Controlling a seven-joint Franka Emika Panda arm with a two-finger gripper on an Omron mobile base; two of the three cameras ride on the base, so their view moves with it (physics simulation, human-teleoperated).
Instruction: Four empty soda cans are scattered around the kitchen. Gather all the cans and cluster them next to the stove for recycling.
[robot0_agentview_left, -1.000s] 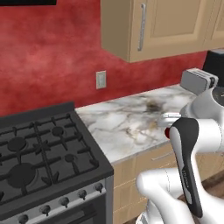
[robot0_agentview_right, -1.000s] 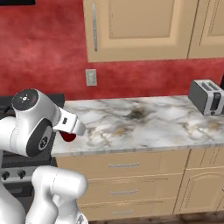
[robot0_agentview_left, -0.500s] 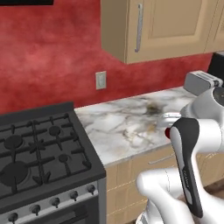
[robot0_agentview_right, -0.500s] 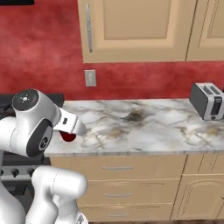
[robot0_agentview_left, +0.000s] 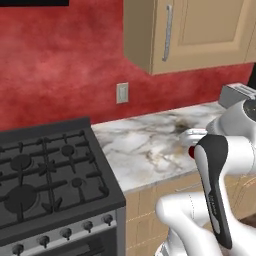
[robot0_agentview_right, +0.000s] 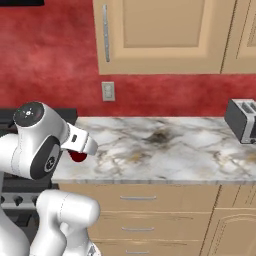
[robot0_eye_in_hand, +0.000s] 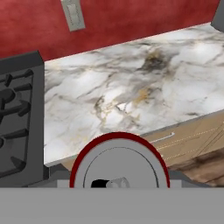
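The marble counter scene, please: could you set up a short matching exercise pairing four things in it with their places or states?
Things:
1. red soda can
2. toaster
3. stove
4. wall outlet

Places or states:
A. on the red wall, below the upper cabinet
B. held in the gripper, silver top facing the hand camera
C. at the counter's far right end
D. left of the counter, butted against it

Pairs: 1-B, 2-C, 3-D, 4-A
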